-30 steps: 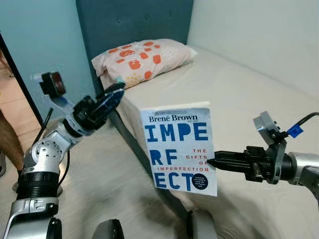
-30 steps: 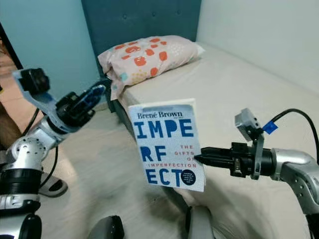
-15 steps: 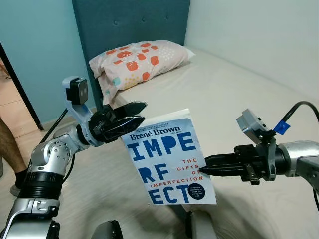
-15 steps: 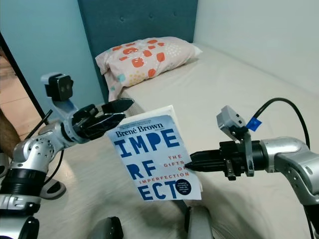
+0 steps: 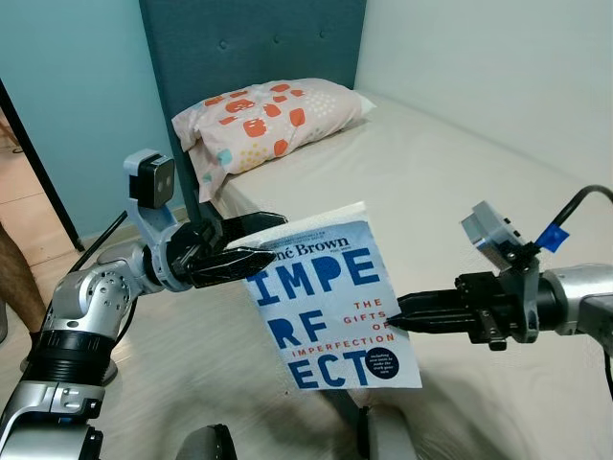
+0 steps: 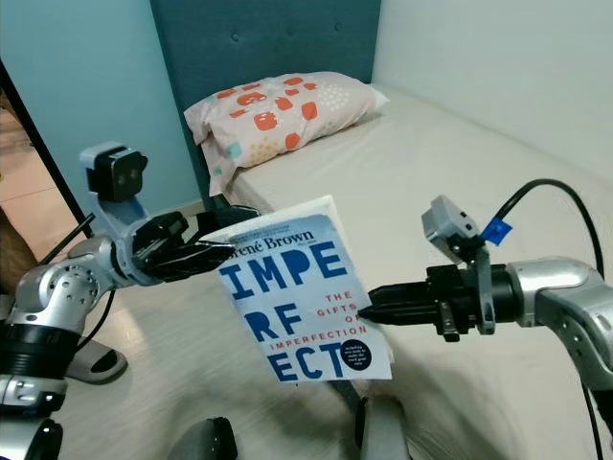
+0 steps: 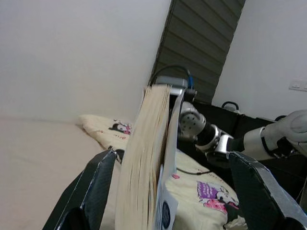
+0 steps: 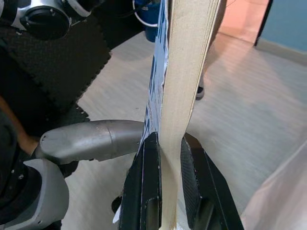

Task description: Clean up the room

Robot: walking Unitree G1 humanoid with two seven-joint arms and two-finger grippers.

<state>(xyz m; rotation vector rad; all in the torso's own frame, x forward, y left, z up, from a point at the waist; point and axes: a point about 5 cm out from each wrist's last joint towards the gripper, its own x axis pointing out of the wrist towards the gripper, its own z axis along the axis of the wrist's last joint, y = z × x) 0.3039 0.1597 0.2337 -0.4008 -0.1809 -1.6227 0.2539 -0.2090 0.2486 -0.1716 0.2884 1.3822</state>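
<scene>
Book [image 5: 330,307], white with blue lettering, pinched upright by right tool [image 5: 397,316]; left tool [image 5: 261,251] spread around its top corner.

Book [image 5: 330,302] wedged between my two grippers, bare mattress [image 5: 450,182] beyond them, pillow [image 5: 268,115] further off, floor below probably passable

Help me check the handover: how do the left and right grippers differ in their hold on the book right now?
The right gripper is shut on the book, pinching its page edge; the left gripper is open, fingers spread either side of it. The right meets the book's right edge; the left reaches its upper left corner. Both point at the book above the bed edge.
</scene>
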